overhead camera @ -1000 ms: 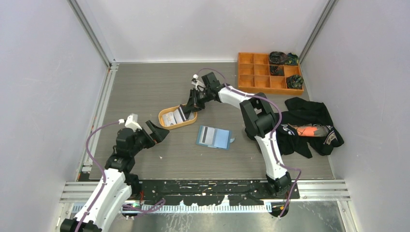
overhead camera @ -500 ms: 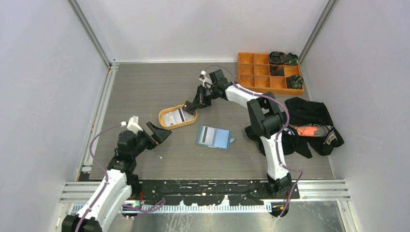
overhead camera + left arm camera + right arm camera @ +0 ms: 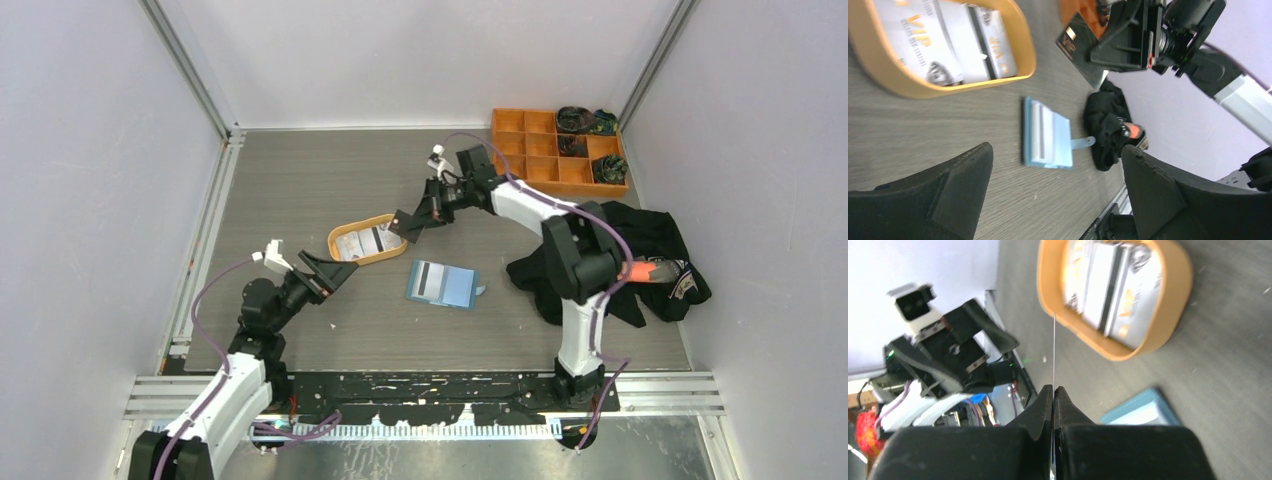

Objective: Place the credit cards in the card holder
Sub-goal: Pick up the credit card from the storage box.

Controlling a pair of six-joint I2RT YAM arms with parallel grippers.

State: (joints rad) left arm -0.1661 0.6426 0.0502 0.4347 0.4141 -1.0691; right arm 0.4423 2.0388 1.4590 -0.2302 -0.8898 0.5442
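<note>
My right gripper [image 3: 413, 221] is shut on a black credit card [image 3: 404, 227], held in the air just right of the orange oval tray [image 3: 338, 249]. In the right wrist view that credit card [image 3: 1054, 347] shows only as a thin edge sticking out from the closed fingertips [image 3: 1045, 400]. From the left wrist, the held card [image 3: 1079, 49] shows its black face. More credit cards [image 3: 368, 240] lie in the tray. The blue card holder [image 3: 443, 285] lies open on the table with a striped card in it. My left gripper [image 3: 334, 272] stands open and empty, left of the holder [image 3: 1047, 134].
An orange compartment box [image 3: 553, 152] with dark items sits at the back right. A black cloth [image 3: 652, 258] with an orange object lies on the right by the right arm. Grey walls close in the table on three sides.
My right gripper closed on the black card and carried it up and right, out of the tray. The right elbow swung right. My left gripper edged slightly towards the holder.
</note>
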